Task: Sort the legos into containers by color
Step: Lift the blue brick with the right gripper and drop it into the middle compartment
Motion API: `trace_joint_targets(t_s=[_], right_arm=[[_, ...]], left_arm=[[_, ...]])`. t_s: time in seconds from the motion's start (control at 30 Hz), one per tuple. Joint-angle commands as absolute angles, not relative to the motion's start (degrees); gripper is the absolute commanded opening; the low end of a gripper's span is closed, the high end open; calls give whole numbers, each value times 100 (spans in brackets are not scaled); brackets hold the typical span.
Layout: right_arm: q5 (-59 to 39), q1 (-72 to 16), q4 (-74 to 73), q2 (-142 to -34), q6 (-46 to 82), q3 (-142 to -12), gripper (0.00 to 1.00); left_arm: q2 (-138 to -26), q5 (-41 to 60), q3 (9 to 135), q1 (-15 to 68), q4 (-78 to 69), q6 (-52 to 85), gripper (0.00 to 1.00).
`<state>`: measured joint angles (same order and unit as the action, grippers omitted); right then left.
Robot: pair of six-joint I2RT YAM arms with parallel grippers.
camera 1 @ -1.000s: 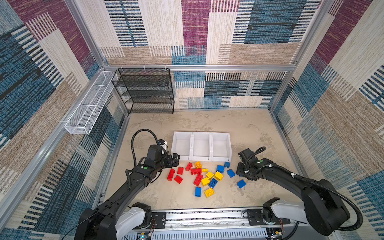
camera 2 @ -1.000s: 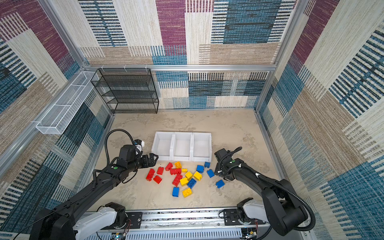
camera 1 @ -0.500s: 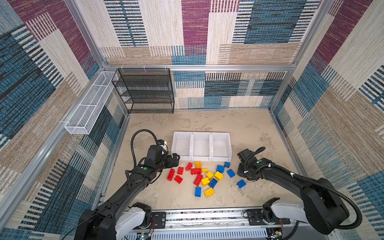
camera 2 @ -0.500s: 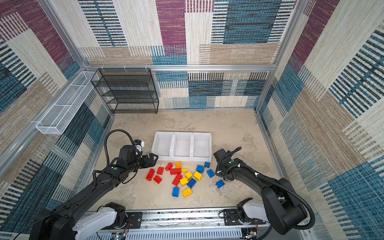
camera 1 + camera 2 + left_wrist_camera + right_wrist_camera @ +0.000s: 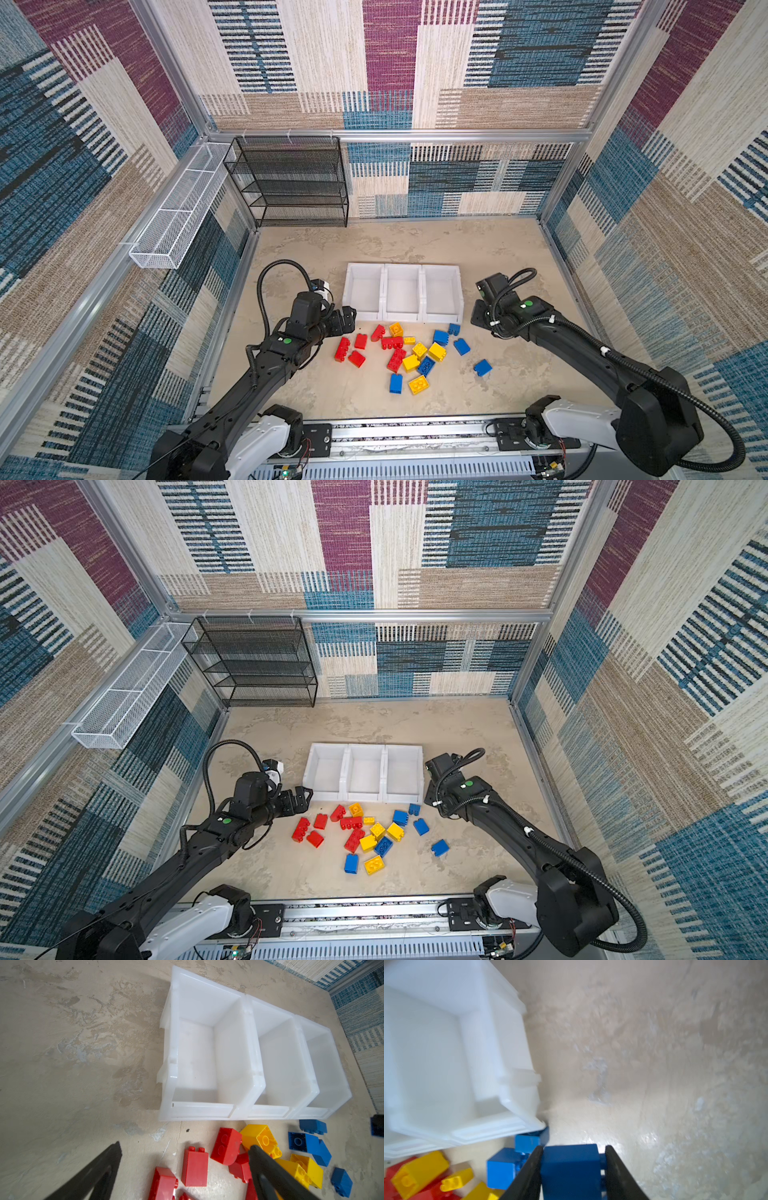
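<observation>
Broadly, a mottled beige desk (image 5: 415, 249) is carrying everything. Toward its middle the containers (image 5: 422, 291), three joined white bins in a row, are sitting with nothing in them in both top views. Two black arms are reaching in from the near edge. The left gripper (image 5: 347, 320) is hovering with its jaws spread wide and holding nothing, just beside the left bin's front corner and near the red bricks. The right gripper (image 5: 573, 1149) is clamping a blue brick (image 5: 569, 1167) just beside the outer front corner of the right-hand bin. The wrist view is showing it between the jaws, and it is clear of the desk. The legos (image 5: 419, 350) are lying loose just in front of the bins: red leftward, yellow in the middle, blue rightward, with a stray blue brick (image 5: 482, 367) apart. Sorting appears to be only beginning, with this blue piece being taken. The next move is likely calling for lifting it above the bin wall, carrying it over the nearest bin, and opening the jaws.
</observation>
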<state>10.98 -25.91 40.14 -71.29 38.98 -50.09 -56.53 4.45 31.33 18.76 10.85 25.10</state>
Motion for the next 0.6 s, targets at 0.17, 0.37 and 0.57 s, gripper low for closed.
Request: trace_joint_targets(t_s=[0.17,0.37,0.57], right_arm=[[865,-2663,3415,-8064,3183,-6366,38],[826,-3225,3253,-8972,2934,-7356,38],[775,-3842,3152,-9960,2789,-8185,39]], left_arm=[[-5583,404,3121,1881,1155,2548,97],[-5456,395,3078,1873,1249,2599,96],[-5396,345,3090,1879,1367,2602,96]])
